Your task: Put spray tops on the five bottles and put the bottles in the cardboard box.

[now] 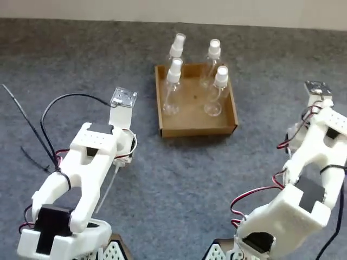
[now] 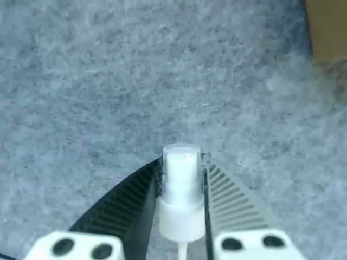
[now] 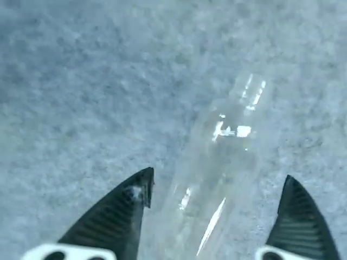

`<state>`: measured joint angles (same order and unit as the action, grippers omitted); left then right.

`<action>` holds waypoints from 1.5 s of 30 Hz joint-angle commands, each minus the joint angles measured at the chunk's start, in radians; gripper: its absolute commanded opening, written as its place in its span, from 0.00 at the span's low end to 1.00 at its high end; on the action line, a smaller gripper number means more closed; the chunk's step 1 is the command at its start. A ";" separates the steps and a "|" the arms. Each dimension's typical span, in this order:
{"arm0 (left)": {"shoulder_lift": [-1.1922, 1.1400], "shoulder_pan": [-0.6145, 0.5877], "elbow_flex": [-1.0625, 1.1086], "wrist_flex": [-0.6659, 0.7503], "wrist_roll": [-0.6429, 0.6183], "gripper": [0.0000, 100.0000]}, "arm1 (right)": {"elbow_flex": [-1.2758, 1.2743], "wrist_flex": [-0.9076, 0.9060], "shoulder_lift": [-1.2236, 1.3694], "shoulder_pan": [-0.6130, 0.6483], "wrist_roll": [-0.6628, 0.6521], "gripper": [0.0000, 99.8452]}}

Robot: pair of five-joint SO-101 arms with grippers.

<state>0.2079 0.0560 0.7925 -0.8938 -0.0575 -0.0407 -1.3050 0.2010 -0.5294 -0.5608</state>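
One spray top (image 2: 181,187) is pinched in my left gripper (image 2: 181,162), whose fingers are drawn in narrow against its sides. Its thin dip tube (image 2: 182,250) trails back between them. That gripper hangs over the grey carpet (image 2: 108,81), to the left of the cardboard box (image 1: 195,129) and near its front corner.

In the middle of the high view the box sits flat on the carpet. Two capped bottles (image 1: 172,89) (image 1: 217,92) stand upright inside it. Two more (image 1: 177,46) (image 1: 213,57) stand at its far edge, and I cannot tell whether they are inside or just behind.

Further right, my right gripper (image 3: 217,179) is spread wide, with a clear bottle (image 3: 222,157) lying on the carpet between the fingers (image 3: 127,208). It touches neither finger as far as I can see.
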 commanded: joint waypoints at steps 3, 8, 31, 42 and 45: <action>-0.016 0.007 -0.042 -0.011 0.002 0.04 | 0.133 -0.016 0.030 0.071 0.080 0.29; -0.024 0.007 -0.042 -0.009 0.002 0.04 | 0.332 -0.139 0.214 0.067 0.143 0.29; -0.036 0.008 -0.044 0.018 0.003 0.04 | 0.963 -0.458 0.648 0.007 0.071 0.29; -0.058 0.012 -0.045 0.049 0.003 0.04 | 0.829 -0.461 0.515 0.035 -0.066 0.29; -0.073 0.012 -0.050 0.058 0.003 0.04 | 0.680 -0.453 0.383 0.051 -0.094 0.29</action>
<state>0.1419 0.0560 0.7910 -0.8631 -0.0575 0.7219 -1.7453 0.7518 -0.5079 -0.6268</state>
